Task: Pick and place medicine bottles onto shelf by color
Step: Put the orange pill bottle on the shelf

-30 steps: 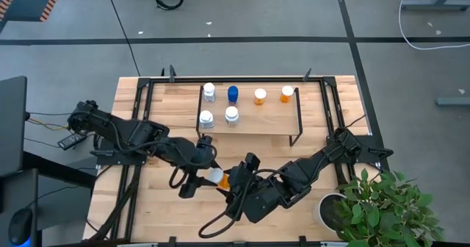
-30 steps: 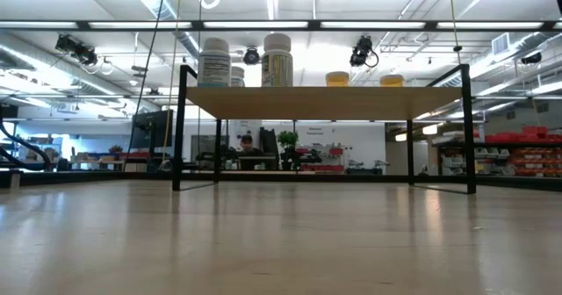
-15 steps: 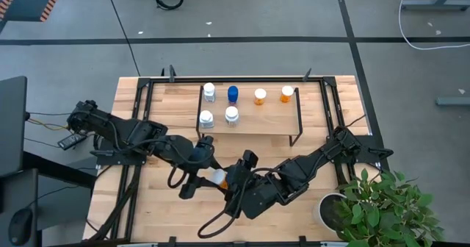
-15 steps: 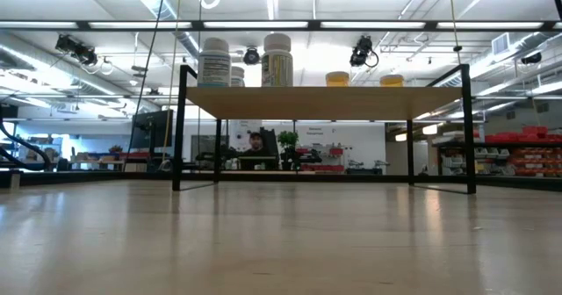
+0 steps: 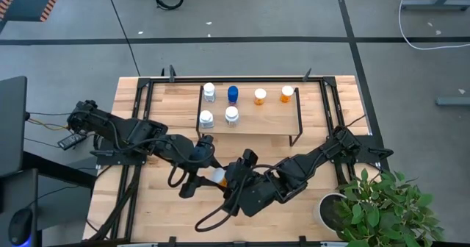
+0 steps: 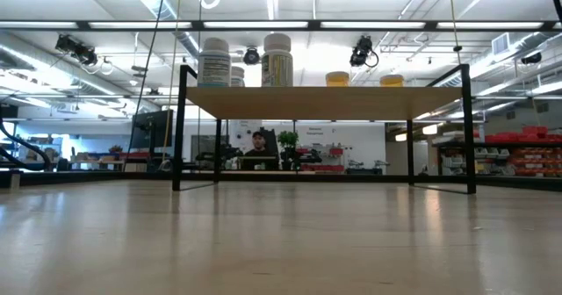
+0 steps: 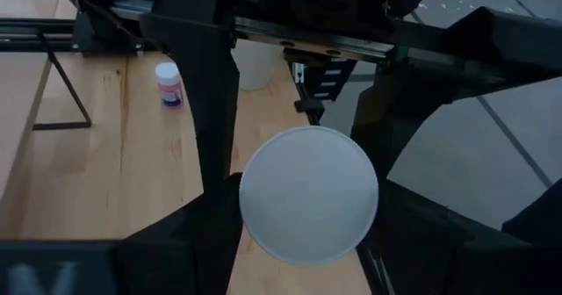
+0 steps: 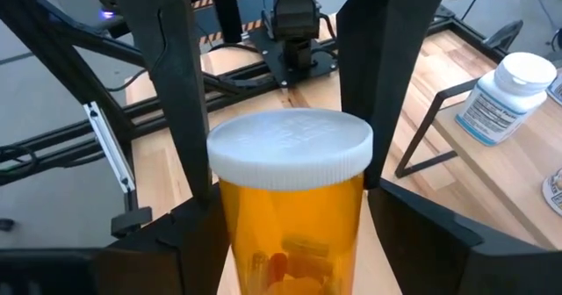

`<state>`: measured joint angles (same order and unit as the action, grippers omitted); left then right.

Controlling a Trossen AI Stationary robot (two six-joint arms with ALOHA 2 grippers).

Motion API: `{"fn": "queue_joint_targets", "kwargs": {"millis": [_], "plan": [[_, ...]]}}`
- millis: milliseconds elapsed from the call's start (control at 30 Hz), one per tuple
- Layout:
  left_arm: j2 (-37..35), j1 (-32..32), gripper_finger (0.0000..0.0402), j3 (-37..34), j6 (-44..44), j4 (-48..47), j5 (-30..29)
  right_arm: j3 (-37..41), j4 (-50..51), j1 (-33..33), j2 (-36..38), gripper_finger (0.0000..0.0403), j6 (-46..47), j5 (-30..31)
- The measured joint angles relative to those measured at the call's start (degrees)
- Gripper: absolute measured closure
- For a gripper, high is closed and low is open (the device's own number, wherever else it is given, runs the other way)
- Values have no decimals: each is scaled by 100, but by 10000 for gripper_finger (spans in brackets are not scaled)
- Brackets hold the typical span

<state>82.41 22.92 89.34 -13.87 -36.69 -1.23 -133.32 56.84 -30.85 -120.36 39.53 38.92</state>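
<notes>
An orange medicine bottle with a white cap is up between my two grippers near the table's middle. It is tilted cap end up, with the cap toward my left gripper and the orange body toward my right gripper. Both are shut on it. Six bottles stand on the shelf: three white, one blue and two orange. A pinkish bottle stands on the table beyond the shelf's leg; the right arm hides it from above. My left gripper pinches the bottle at its cap end, one finger on either side, coming slanted down from the table's left. The cap faces its camera, so how far the fingers reach along the body is hidden. My right gripper pinches the orange body between its two fingers. It comes slanted down from the table's right, with the fingers reaching across the bottle. The bottle's base points down at a slant, and the bottle is clear of the table.
The shelf stands toward the table's far edge, with bare board at its near right part. A potted plant sits at the table's near right corner. Cables hang from both arms over the near half. A person shows in the room behind.
My right gripper has come a little toward the table's left, closing in over the bottle, and its cable loop has swung the same way. My left gripper has stayed almost where it was.
</notes>
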Motion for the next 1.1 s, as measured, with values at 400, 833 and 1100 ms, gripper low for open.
{"fn": "queue_joint_targets", "kwargs": {"millis": [400, 833, 1100], "plan": [[-2, -47, 157, 0, 2, -144, 2, 2, 0, -2, -2, 184, 103, -2], [-56, -127, 157, -7, 80, -318, 0, 2, -5, 0, -2, 192, 98, 2], [-321, -293, 154, -7, 189, -1066, -3, 2, 134, 0, -2, 192, 106, 4]]}}
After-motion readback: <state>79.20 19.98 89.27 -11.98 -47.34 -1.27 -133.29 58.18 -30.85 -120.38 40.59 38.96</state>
